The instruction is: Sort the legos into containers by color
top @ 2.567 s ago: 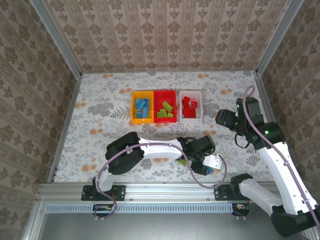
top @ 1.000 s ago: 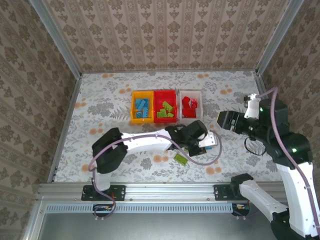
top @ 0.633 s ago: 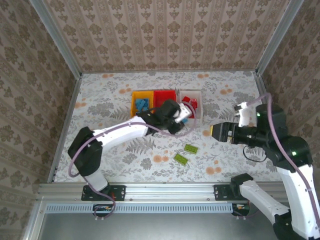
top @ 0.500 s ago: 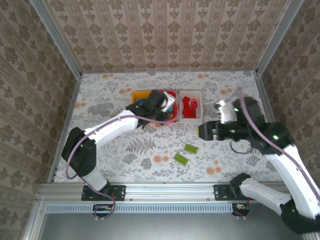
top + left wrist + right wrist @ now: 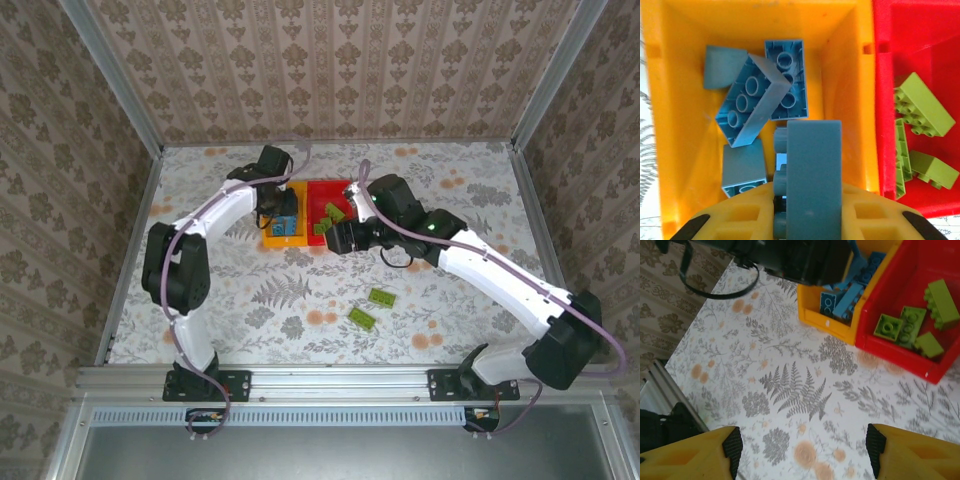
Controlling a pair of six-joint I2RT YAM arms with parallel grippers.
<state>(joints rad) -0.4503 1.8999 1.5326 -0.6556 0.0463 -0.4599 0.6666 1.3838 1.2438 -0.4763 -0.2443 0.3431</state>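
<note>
Lower centre of the top view: a lime lego [image 5: 380, 296] and a second lime lego [image 5: 361, 318] lie close together on the table [image 5: 220, 290], right where they lay half a second back. Up from there, big change: the right arm has swung in from the right side of the frame to the middle. The right gripper [image 5: 338, 238] now hangs just off the near edge of the red bin [image 5: 343, 190]. In its wrist view the right gripper [image 5: 802, 445] has its fingers spread wide with bare table between them.

Further up, the left gripper [image 5: 280, 205] has shifted left from the red bin and sits over the yellow-orange bin [image 5: 270, 238]. In the left wrist view the left gripper [image 5: 807, 220] is clamped on a blue lego [image 5: 812, 175], above the blue legos [image 5: 752, 102] in the bin. Green legos [image 5: 920, 105] lie in the red bin at right.
</note>
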